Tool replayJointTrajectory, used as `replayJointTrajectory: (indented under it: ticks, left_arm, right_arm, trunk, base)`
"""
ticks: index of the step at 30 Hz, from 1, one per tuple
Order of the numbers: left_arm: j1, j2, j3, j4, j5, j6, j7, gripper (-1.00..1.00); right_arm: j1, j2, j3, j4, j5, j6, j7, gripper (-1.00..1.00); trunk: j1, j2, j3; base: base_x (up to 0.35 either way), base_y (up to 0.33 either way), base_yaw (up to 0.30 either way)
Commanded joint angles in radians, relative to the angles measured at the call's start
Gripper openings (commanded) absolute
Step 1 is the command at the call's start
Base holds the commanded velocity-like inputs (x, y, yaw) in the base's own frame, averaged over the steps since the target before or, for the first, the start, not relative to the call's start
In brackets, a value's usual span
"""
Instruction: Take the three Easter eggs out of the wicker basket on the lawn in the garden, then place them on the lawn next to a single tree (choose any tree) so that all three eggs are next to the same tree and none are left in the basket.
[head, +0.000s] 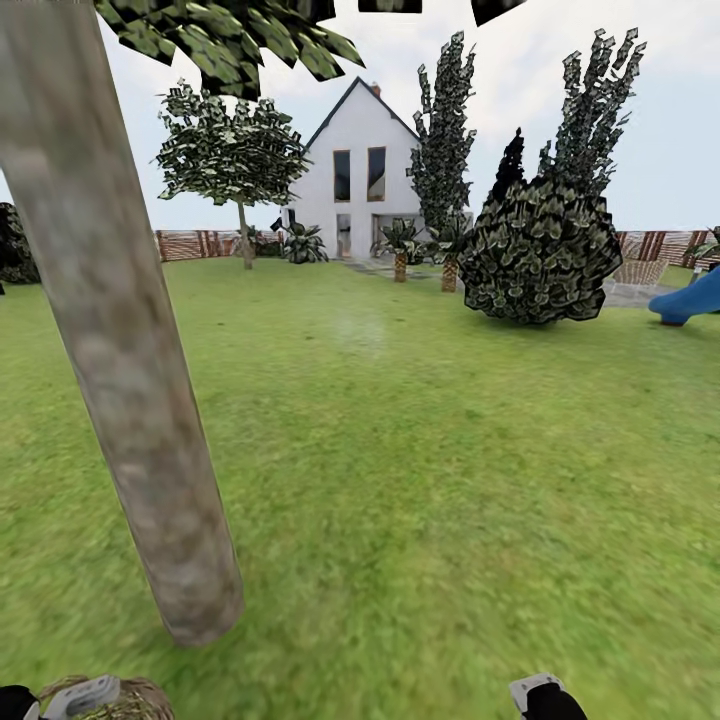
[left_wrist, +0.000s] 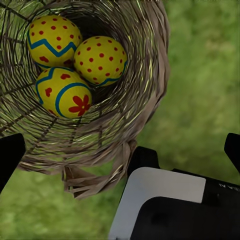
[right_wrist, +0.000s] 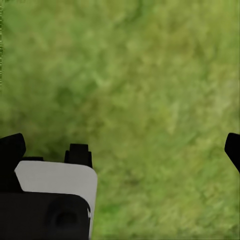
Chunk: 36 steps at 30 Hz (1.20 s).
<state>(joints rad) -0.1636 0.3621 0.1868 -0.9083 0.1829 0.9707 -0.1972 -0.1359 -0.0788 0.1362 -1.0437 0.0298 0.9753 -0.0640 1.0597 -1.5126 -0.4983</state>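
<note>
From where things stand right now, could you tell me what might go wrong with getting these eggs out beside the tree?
1. The three Easter eggs lie packed together, touching, deep in the wicker basket; reaching for one may jostle the others.
2. The basket's thin twig strands cross over the eggs, so fingers could snag there.
3. The tree trunk rises close by the left arm, so a swing could hit it.

Yellow Easter eggs (left_wrist: 75, 65) with blue zigzags, red dots; brown wicker basket (left_wrist: 140, 90).
</note>
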Motion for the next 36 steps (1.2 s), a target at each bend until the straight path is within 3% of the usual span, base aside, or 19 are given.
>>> replayJointTrajectory:
  ticks: [1, 4, 11, 16, 19, 25, 36]
  left_arm:
    - [-0.001, 0.000, 0.002, -0.001, 0.001, 0.005, -0.003, 1.00]
    - [-0.001, 0.000, 0.002, -0.001, 0.001, 0.005, -0.003, 1.00]
    - [-0.001, 0.003, 0.007, -0.007, 0.000, 0.005, -0.003, 1.00]
    - [-0.001, 0.068, 0.010, 0.000, 0.006, 0.005, -0.007, 1.00]
    - [-0.001, 0.081, 0.010, 0.003, 0.004, 0.005, -0.008, 1.00]
    - [-0.001, 0.088, 0.009, 0.047, 0.003, 0.003, -0.008, 1.00]
    - [-0.001, 0.084, 0.011, 0.049, 0.011, 0.004, -0.009, 1.00]
  right_arm:
    - [-0.001, -0.001, 0.003, -0.001, 0.002, 0.005, -0.002, 1.00]
    - [-0.001, -0.001, 0.003, -0.001, 0.002, 0.005, -0.002, 1.00]
    - [-0.001, -0.001, 0.003, -0.001, 0.002, 0.005, -0.002, 1.00]
    - [-0.001, -0.001, 0.003, -0.001, 0.002, 0.005, -0.002, 1.00]
    - [-0.001, -0.001, 0.003, -0.002, 0.002, 0.005, -0.002, 1.00]
    - [-0.001, -0.002, 0.003, -0.013, 0.002, 0.005, -0.002, 1.00]
    - [-0.001, -0.003, 0.003, -0.016, 0.004, 0.005, -0.002, 1.00]
  trunk:
    - [-0.004, 0.007, 0.002]
    - [-0.015, 0.028, 0.012]
    - [-0.015, 0.028, 0.012]
    - [-0.015, 0.028, 0.012]
    - [-0.015, 0.028, 0.012]
    - [-0.015, 0.028, 0.012]
    - [-0.015, 0.028, 0.012]
  base:
    - [0.000, 0.000, 0.000]
    - [0.000, 0.000, 0.000]
    - [0.000, 0.000, 0.000]
    - [0.000, 0.000, 0.000]
    - [0.000, 0.000, 0.000]
    - [0.000, 0.000, 0.000]
    - [0.012, 0.000, 0.000]
